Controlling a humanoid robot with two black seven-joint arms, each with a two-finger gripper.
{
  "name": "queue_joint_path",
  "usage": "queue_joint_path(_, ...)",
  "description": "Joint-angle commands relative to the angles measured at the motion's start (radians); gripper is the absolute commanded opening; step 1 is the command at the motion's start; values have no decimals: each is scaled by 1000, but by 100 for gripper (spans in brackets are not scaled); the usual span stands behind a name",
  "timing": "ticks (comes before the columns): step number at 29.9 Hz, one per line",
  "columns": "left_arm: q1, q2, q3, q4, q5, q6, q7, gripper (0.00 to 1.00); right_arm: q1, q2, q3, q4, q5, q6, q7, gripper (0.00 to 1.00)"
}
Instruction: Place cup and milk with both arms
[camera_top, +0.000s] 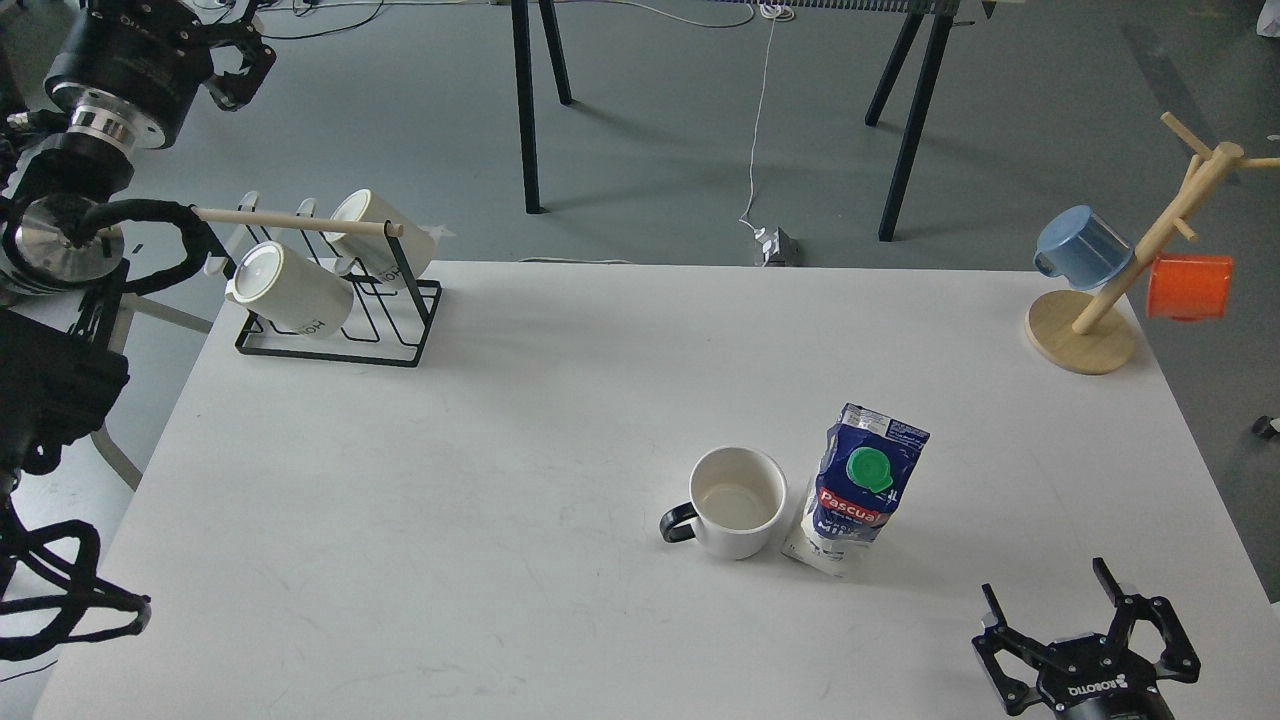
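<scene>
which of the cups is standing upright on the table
Only the white cup with the black handle, beside the milk carton, mouth up. The two white mugs hang tilted on the wire rack; the blue cup and orange cup hang on the wooden tree.

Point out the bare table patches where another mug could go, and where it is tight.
Bare: the wide white table stretch between the black wire mug rack and the white black-handled cup; also between the blue-and-white milk carton and the wooden mug tree. Tight: cup and carton stand almost touching.
</scene>
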Motion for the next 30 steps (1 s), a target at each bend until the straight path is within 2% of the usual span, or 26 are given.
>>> queue_joint_path(1, 10, 5, 2, 10, 0, -11, -1, 100, 116, -94, 23, 2, -1, 0, 2, 98)
queue_joint_path(5, 11, 3, 0, 10, -3, -12, 0, 100, 299, -186, 41, -27, -10, 0, 2, 99)
queue_joint_path(10, 17, 0, 0, 12, -16, -11, 0, 100, 593, -269, 11, -169, -25, 0, 8, 99)
queue_joint_path(14, 19, -8, 0, 13, -33, -9, -1, 100, 881, -282, -69, -385, -54, 0, 9, 99)
queue_joint_path(19, 19, -29, 0, 27, -85, 1, -1, 100, 1141, -282, -178, -640, -53, 0, -2, 99)
queue_joint_path(25, 19, -46, 0, 78, -94, -11, 0, 100, 1317, -266, -281, -832, -42, 0, -22, 99)
queue_joint_path(30, 13, -49, 24, 127, -92, -15, 5, 100, 1373, -185, -304, -929, -41, 0, -19, 99)
